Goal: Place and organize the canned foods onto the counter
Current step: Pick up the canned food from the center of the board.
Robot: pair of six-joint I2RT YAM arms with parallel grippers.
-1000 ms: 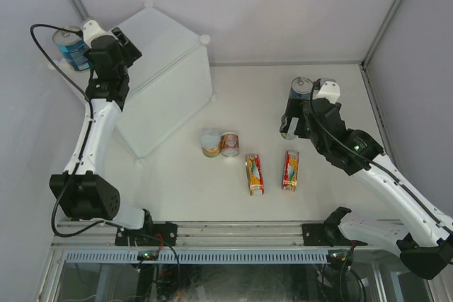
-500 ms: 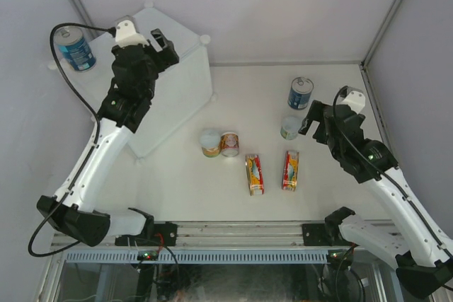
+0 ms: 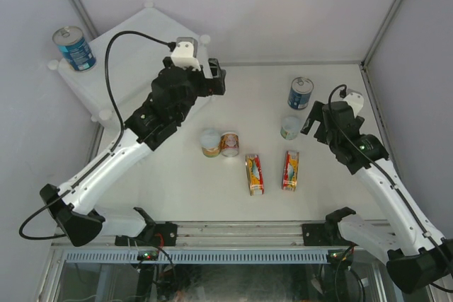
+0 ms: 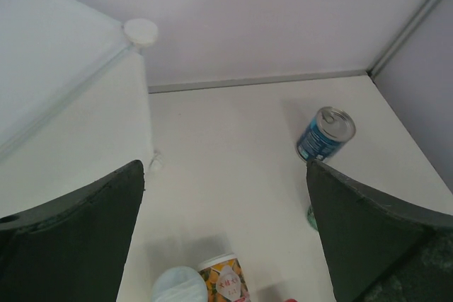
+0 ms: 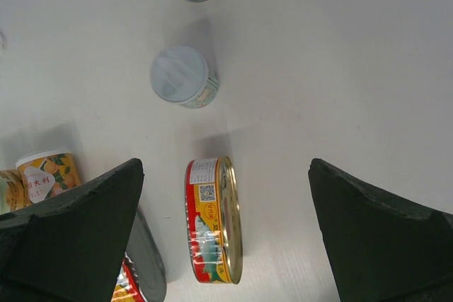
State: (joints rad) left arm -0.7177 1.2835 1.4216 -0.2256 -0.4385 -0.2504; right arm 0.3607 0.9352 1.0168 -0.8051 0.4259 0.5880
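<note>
One tall blue can (image 3: 73,47) stands on the far left corner of the counter (image 3: 127,40), a big white box. On the table are a second tall blue can (image 3: 300,93), a small pale-lidded can (image 3: 289,127), two small cans side by side (image 3: 210,142) (image 3: 229,143), and two oval red-and-yellow tins (image 3: 254,174) (image 3: 290,170). My left gripper (image 3: 212,79) is open and empty, above the table beside the counter's right corner. My right gripper (image 3: 315,122) is open and empty, just right of the small pale-lidded can. In the right wrist view an oval tin (image 5: 212,221) lies on its edge between my fingers (image 5: 85,231).
The left wrist view shows the counter's wall (image 4: 71,125) and corner knob (image 4: 140,31) at the left, the table's blue can (image 4: 325,133) ahead and the two small cans (image 4: 226,279) below. Walls close the table at the back and right.
My left arm has swung from the counter's far left corner rightward over the table, leaving the blue can on the counter. My right gripper has drawn back from the tall blue can.
</note>
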